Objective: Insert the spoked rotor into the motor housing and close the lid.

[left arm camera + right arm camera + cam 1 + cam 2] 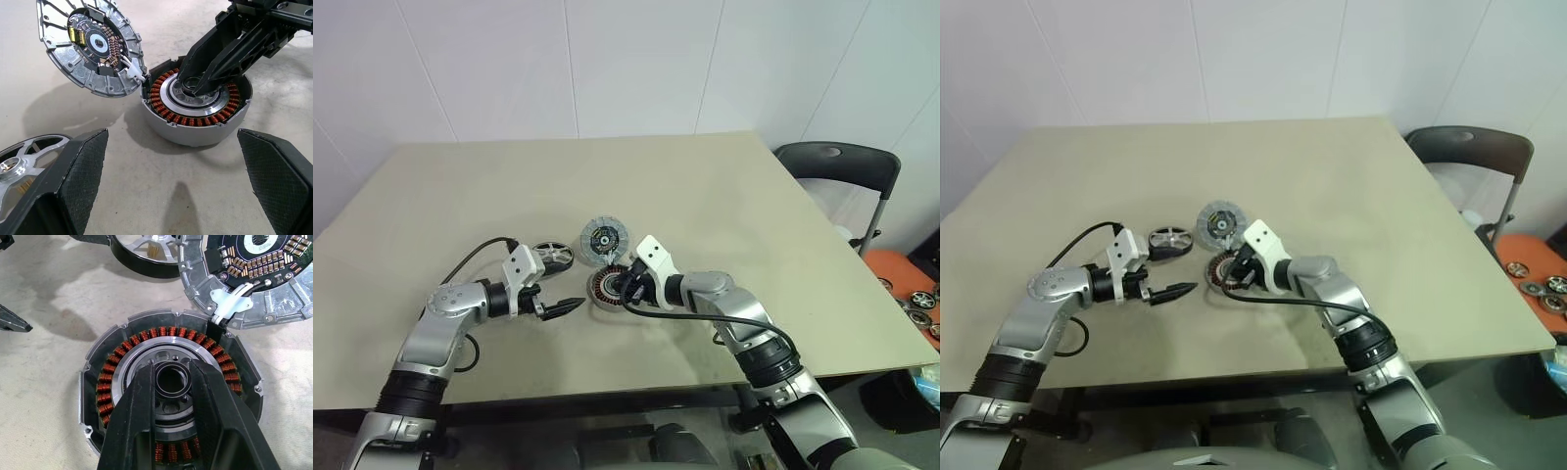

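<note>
**Housing steadied, rotor not yet in**

Our right gripper (171,382) has narrow fingers set in the motor housing (195,105) hub, pinning it. Spoked rotor (552,257) lies beside our wide-open, empty left gripper (563,309). Lid (604,238) leans at the housing's rim. Next we grab the rotor.

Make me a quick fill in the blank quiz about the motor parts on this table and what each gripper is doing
1. The left gripper hangs ____ and holds nothing.
2. The right gripper has its fingertips over the centre of the motor ____.
3. The lid stands tilted up at the housing's rim, so the housing is ____.
4. The spoked rotor lies on the ____.

Missing words: open; housing; uncovered; table
</note>
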